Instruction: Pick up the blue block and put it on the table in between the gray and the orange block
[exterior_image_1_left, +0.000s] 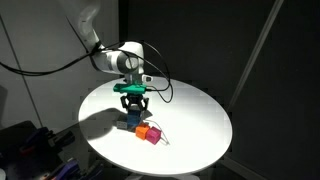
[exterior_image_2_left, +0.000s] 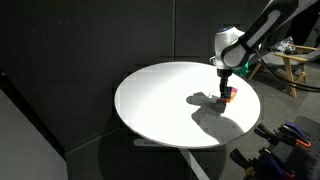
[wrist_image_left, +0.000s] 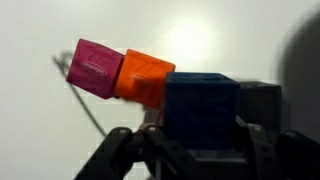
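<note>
In the wrist view the blue block (wrist_image_left: 202, 108) sits between my gripper's (wrist_image_left: 198, 140) two dark fingers, which press against its sides. An orange block (wrist_image_left: 145, 78) lies lower, to its left, and a gray block (wrist_image_left: 262, 102) stands just to its right. A pink block (wrist_image_left: 93, 67) lies left of the orange one. In an exterior view the gripper (exterior_image_1_left: 131, 110) hangs low over the white round table (exterior_image_1_left: 200, 120), with the blue block (exterior_image_1_left: 130, 121) under it beside the orange (exterior_image_1_left: 143, 130) and pink (exterior_image_1_left: 154, 136) blocks. The gray block shows beside the blue one there.
The round table (exterior_image_2_left: 160, 105) shows in both exterior views with black curtains behind it. A thin wire or stick (wrist_image_left: 85, 105) lies on the table near the pink block. Wooden furniture (exterior_image_2_left: 295, 65) stands beyond the table edge.
</note>
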